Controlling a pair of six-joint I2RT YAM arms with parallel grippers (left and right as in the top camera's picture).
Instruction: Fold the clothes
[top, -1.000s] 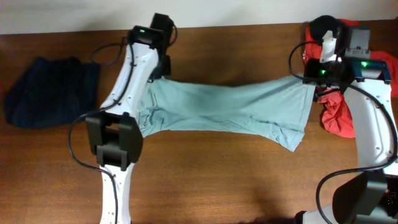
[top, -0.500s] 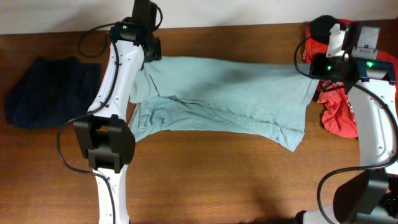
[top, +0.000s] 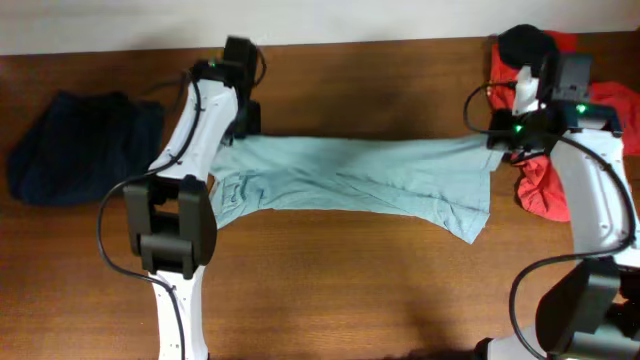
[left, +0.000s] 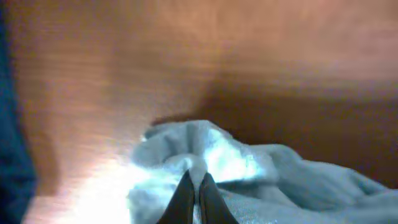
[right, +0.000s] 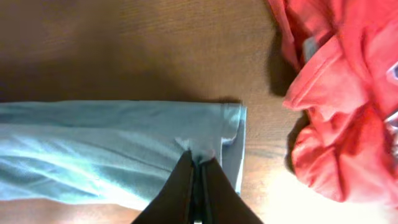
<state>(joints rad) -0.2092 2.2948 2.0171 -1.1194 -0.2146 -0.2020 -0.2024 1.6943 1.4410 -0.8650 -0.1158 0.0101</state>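
Left tool (left: 197, 178) | right tool (right: 198, 159) | both pinching soft, creased grey-blue T-shirt (top: 370, 176), stretched

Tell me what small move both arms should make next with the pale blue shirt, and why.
The left pincer and right pincer each pinch the far edge of the shirt, stretched between them, so I'd probably carry both toward the near edge together, folding it lengthwise.

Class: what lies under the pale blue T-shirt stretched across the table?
Wooden table shows beside the T-shirt; whatever is directly beneath the cloth is covered and cannot be seen.
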